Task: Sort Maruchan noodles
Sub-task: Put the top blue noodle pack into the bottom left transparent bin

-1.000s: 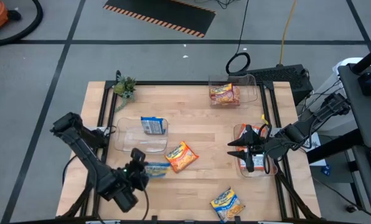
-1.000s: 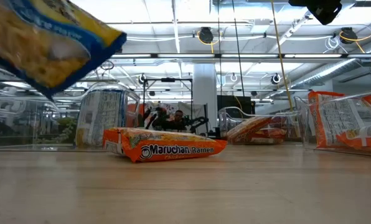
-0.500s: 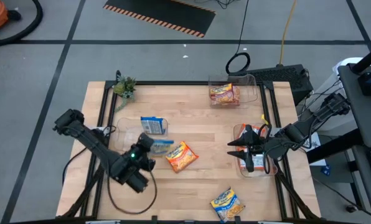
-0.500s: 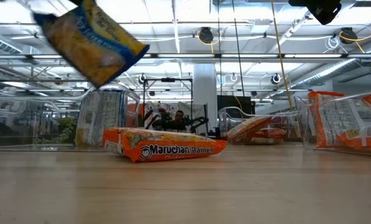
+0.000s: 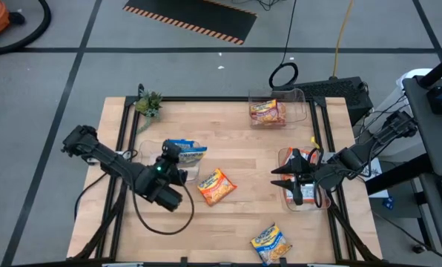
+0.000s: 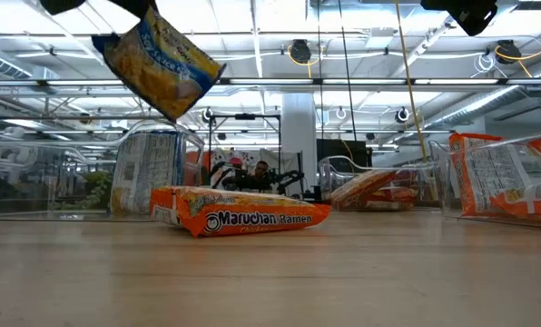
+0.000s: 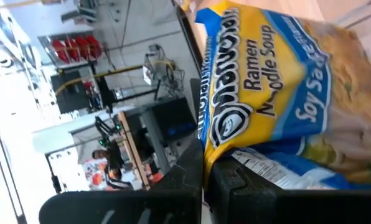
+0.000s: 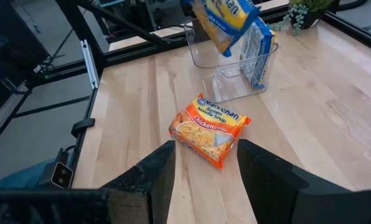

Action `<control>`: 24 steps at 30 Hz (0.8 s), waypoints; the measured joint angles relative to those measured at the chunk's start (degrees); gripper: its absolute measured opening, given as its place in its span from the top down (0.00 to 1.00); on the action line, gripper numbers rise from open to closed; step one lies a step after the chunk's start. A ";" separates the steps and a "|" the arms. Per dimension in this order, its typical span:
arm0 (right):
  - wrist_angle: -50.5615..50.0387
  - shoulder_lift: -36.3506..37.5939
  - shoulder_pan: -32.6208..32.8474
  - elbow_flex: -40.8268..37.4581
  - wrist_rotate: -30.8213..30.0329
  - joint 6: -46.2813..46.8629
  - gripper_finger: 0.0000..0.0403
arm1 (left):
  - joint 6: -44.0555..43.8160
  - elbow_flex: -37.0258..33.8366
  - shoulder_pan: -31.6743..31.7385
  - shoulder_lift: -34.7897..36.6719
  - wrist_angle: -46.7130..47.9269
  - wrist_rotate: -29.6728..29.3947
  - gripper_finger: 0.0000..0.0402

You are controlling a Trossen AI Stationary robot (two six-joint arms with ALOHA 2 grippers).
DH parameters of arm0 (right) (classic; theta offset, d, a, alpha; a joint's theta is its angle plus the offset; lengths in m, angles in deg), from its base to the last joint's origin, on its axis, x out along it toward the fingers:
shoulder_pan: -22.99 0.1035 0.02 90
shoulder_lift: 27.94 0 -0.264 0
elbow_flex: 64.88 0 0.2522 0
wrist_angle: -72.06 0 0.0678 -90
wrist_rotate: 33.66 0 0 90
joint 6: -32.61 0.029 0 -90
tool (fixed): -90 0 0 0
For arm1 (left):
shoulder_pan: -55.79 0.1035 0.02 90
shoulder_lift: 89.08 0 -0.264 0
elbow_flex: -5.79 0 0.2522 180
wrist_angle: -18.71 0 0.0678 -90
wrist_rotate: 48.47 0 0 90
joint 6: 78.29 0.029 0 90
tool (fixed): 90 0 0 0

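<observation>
Left gripper [image 5: 178, 154] clamping yellow-blue packet [image 5: 188, 152] over clear bin [image 5: 151, 165] w/ matching pack: centre, lower, then release; right gripper [image 8: 201, 163] idling, fingers apart.

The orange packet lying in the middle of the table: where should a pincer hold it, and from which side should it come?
The orange packet lies flat and alone on the table, turned diagonally. Probably best to come straight down and pinch across its narrower width near the middle. The open right pincer is nearest.

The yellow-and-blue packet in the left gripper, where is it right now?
The yellow-and-blue packet is held in the air by the left gripper, over the clear bin on the table's left side.
</observation>
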 joint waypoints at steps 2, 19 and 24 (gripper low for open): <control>0.02 0.00 0.00 0.00 0.02 0.02 0.59 | -1.73 -1.22 0.37 -0.19 -0.09 0.24 0.99; -0.10 0.00 0.01 0.00 0.02 0.22 0.59 | -23.28 -19.08 2.91 -0.07 -4.51 -3.29 0.99; -0.11 0.00 0.00 0.00 0.01 0.09 0.59 | -23.26 -23.30 2.96 -0.07 -9.35 -2.07 0.99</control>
